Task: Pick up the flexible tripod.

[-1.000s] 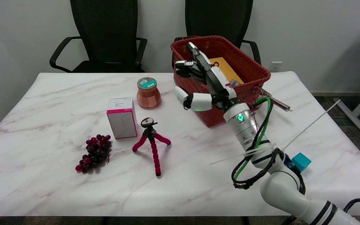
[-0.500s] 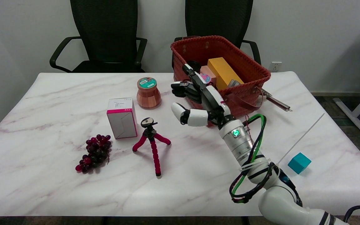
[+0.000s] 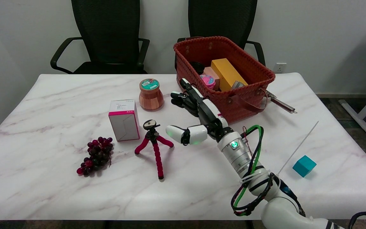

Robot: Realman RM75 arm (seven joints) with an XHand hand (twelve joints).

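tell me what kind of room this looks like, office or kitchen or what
Most likely an office or lab room set up for robot trials. Two black mesh office chairs stand behind a marble-patterned table, a plain white wall carries a power socket, and the table holds mixed test props such as a flexible tripod.

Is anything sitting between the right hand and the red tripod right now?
Nothing visible. The right hand, open, is just right of the flexible tripod, with only bare table between them.

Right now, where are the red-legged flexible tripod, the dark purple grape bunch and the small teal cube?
Red-legged flexible tripod (image 3: 152, 135): head view, black hub.
Dark purple grape bunch (image 3: 96, 155): head view, middle.
Small teal cube (image 3: 304, 165): head view, top face.
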